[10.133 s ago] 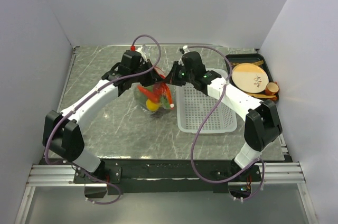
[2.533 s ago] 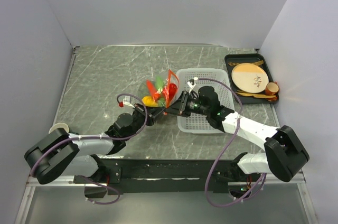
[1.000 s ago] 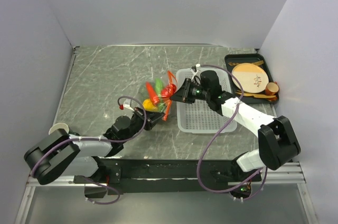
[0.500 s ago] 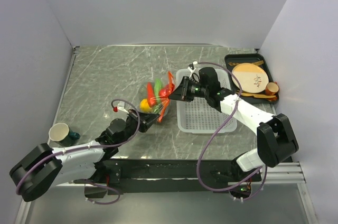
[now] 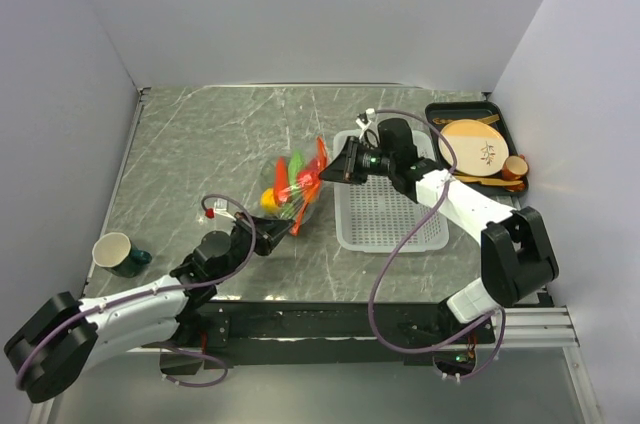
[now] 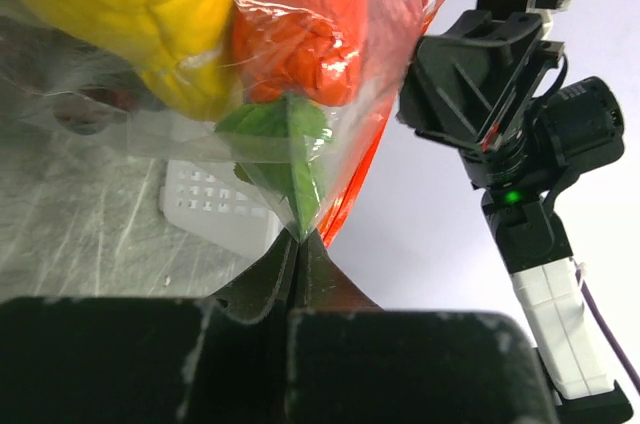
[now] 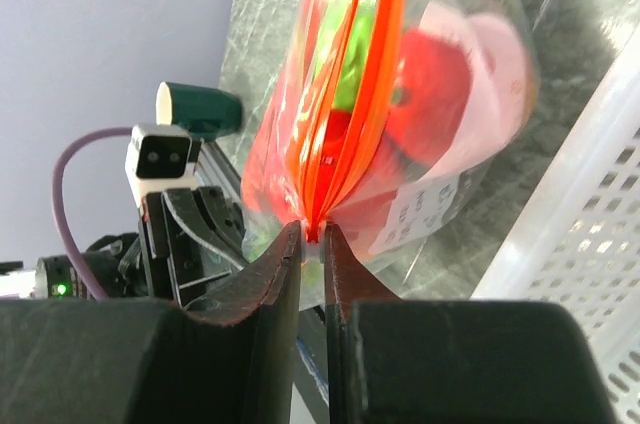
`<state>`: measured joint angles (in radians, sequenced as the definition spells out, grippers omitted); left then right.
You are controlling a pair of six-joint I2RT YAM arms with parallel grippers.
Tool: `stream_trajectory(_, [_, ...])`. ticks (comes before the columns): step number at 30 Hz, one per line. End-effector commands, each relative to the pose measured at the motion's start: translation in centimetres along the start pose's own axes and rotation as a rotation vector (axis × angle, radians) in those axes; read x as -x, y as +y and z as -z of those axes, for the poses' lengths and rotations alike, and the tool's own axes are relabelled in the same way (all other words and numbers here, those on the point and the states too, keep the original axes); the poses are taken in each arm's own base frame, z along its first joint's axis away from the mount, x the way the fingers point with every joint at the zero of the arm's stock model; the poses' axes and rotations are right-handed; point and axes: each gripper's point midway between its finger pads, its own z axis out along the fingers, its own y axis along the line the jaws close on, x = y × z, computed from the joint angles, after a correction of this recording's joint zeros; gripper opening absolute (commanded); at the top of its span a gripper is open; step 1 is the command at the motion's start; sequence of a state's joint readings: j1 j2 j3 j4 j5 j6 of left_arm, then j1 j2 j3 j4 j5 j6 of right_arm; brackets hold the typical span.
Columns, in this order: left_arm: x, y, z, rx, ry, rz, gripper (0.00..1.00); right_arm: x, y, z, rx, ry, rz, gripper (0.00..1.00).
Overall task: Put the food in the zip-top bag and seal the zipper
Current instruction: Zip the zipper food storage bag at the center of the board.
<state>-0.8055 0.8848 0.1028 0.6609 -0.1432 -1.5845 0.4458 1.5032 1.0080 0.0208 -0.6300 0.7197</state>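
The clear zip-top bag hangs stretched between my two grippers above the table. Inside it are the food pieces: a yellow one, an orange-red one, a green one and a red one. The orange-red zipper runs along the bag's mouth; in the right wrist view its two strips bow apart. My left gripper is shut on the bag's near end. My right gripper is shut on the zipper's far end.
A white perforated basket lies right of the bag, under my right arm. A black tray with a tan disc and a small brown cup sits at the back right. A dark green cup stands at the front left.
The bag has been lifted from the table's middle. In the last second my left arm swung out lower and left, uncovering the green cup, while my right gripper drew the zipper end back.
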Motion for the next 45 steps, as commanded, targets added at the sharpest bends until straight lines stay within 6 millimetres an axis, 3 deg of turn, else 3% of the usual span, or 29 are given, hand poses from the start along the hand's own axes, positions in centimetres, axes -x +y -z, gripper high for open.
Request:
stream_trajectory(1, [0.0,5.5,1.2,0.170,0.005,-0.036,0.01,10.0,-0.2,1.7,-0.049,-0.311,0.120,0.06])
stream_trajectory(16, [0.3,5.8,1.6,0.181,-0.010,-0.033,0.01,11.1,-0.7,0.6,-0.053,-0.295,0.132,0.06])
stream_trajectory(30, [0.2,6.2,1.6,0.188,-0.002,-0.032,0.01,14.0,-2.1,-0.5,-0.102,-0.326,0.138,0.06])
stream_trajectory(40, [0.1,6.0,1.3,0.188,-0.001,-0.041,0.01,13.6,-2.3,-1.9,-0.056,-0.269,0.122,0.06])
stream_trajectory(44, [0.4,5.1,0.8,0.196,-0.008,-0.132,0.18,12.6,-3.1,-3.0,-0.041,-0.208,0.101,0.07])
stream_trajectory(45, [0.6,4.0,0.4,0.181,-0.019,-0.149,0.25,12.3,-3.4,-3.2,-0.043,-0.198,0.097,0.08])
